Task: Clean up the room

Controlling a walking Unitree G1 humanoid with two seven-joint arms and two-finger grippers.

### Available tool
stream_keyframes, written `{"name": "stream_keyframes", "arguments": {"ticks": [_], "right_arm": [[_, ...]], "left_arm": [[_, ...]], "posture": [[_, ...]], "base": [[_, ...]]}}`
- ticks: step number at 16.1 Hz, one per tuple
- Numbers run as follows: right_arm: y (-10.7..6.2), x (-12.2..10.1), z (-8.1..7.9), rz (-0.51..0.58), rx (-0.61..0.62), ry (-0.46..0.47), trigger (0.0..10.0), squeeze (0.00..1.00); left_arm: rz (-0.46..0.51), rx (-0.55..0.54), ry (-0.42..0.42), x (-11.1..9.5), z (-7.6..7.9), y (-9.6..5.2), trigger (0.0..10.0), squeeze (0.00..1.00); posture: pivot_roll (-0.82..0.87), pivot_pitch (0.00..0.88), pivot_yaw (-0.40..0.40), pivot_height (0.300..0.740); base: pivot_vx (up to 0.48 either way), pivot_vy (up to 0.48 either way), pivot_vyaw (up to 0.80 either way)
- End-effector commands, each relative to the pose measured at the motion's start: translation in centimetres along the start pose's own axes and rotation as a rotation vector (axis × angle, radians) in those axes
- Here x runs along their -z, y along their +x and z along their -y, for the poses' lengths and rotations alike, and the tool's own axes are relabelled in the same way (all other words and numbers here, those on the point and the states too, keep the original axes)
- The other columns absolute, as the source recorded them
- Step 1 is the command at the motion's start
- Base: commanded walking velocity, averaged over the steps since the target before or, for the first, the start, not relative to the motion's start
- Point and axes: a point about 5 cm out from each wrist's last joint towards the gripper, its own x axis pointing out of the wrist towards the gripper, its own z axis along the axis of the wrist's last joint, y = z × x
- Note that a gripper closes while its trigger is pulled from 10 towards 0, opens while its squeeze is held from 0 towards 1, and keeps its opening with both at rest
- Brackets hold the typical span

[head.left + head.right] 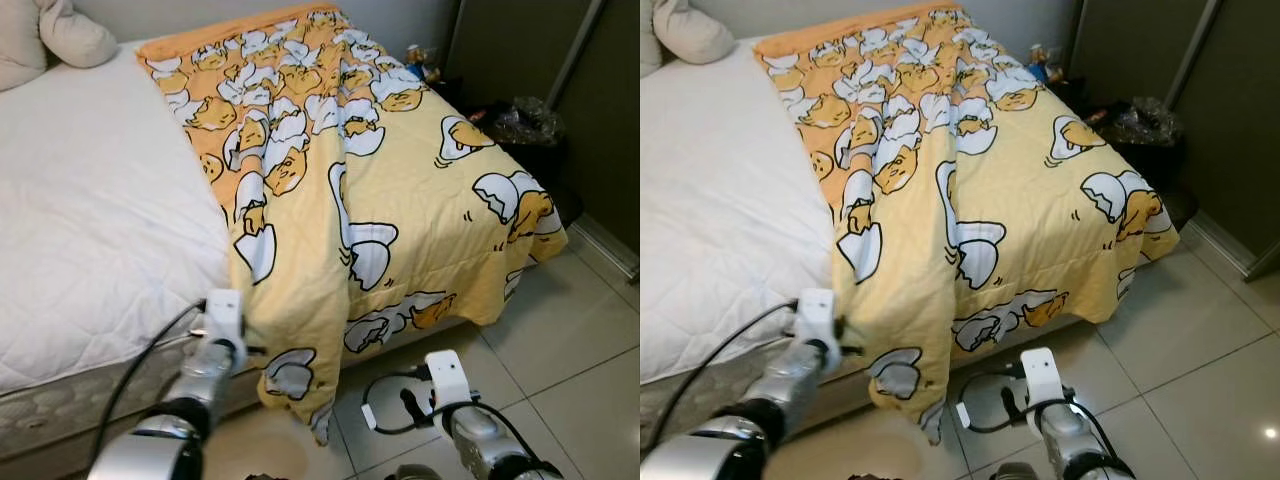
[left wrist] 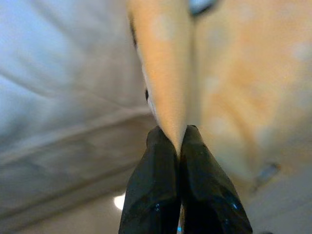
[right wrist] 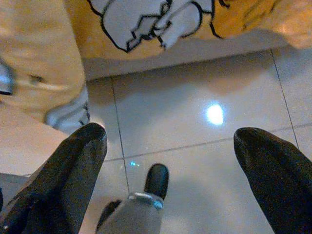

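Left end effector (image 2: 179,141) pinches the yellow blanket (image 1: 400,190) edge at the bed (image 1: 90,220) side; right end effector (image 3: 170,161) hangs spread over the floor beside the bed. The thin fold could slip free under pull

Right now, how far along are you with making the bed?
Partly done. The yellow blanket already covers the right side of the bed, hanging over the foot end. In hand: the left gripper is shut on a fold at the blanket's edge, by the mattress side. Left to do: the white mattress on the left is bare, so the blanket needs spreading across. The right gripper is open above the floor tiles.
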Motion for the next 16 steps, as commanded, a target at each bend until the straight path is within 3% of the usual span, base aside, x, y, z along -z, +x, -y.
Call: {"name": "stream_keyframes", "arguments": {"ticks": [1, 3, 5, 7, 9, 10, 11, 13, 15, 16], "right_arm": [[0.2, -0.8, -0.7, 0.03, -0.024, -0.015, 10.0, 0.0], [0.2, -1.1, -0.9, 0.048, -0.029, -0.019, 10.0, 0.0], [0.5, -2.5, -1.6, 0.091, -0.04, -0.023, 10.0, 0.0], [0.6, -3.6, -2.1, 0.125, -0.047, -0.03, 10.0, 0.0], [0.7, -4.0, -2.3, 0.136, -0.05, -0.031, 10.0, 0.0], [0.7, -4.1, -2.3, 0.142, -0.051, -0.031, 10.0, 0.0], [0.7, -4.4, -2.4, 0.156, -0.055, -0.03, 10.0, 0.0], [0.6, -4.4, -2.3, 0.164, -0.055, -0.029, 10.0, 0.0], [0.5, -4.4, -2.0, 0.175, -0.051, -0.027, 10.0, 0.0], [0.5, -4.4, -1.9, 0.175, -0.05, -0.026, 10.0, 0.0]], "left_arm": [[-0.102, 0.077, 0.023, -0.3, 2.1, 0.4, 10.0, 0.0], [-0.131, 0.072, -0.069, 0.6, 2.6, 0.2, 10.0, 0.0], [-0.128, 0.074, -0.001, 0.8, 2.9, 0.2, 10.0, 0.0], [-0.087, 0.06, 0.108, -0.3, 2.6, 0.4, 10.0, 0.0], [-0.061, 0.035, 0.16, -1.2, 1.9, 0.6, 10.0, 0.0], [-0.048, 0.001, 0.206, -1.7, 1.1, 0.7, 10.0, 0.0], [-0.013, -0.128, 0.337, -3.5, -2.1, 0.7, 10.0, 0.0], [-0.001, -0.211, 0.398, -4.6, -4.5, 0.5, 10.0, 0.0], [0.01, -0.336, 0.552, -6.5, -8.1, -0.2, 10.0, 0.0], [0.011, -0.375, 0.601, -6.9, -9.1, -0.4, 10.0, 0.0]], "posture": [[-0.24, 0.034, 0.103, 0.731], [-0.24, 0.038, 0.104, 0.731], [-0.24, 0.041, 0.101, 0.731], [-0.24, 0.044, 0.101, 0.731], [-0.24, 0.048, 0.101, 0.731], [-0.24, 0.05, 0.1, 0.731], [-0.24, 0.054, 0.099, 0.731], [-0.25, 0.058, 0.1, 0.731], [-0.25, 0.061, 0.098, 0.731], [-0.25, 0.061, 0.096, 0.731]], "base": [[0.0, 0.0, 0.0], [0.0, 0.0, 0.0], [0.0, 0.0, 0.0], [0.0, 0.0, 0.0], [0.0, 0.0, 0.0], [0.0, 0.0, 0.0], [0.0, 0.0, 0.0], [0.0, 0.0, 0.0], [0.0, 0.0, 0.0], [0.0, 0.0, 0.0]]}}
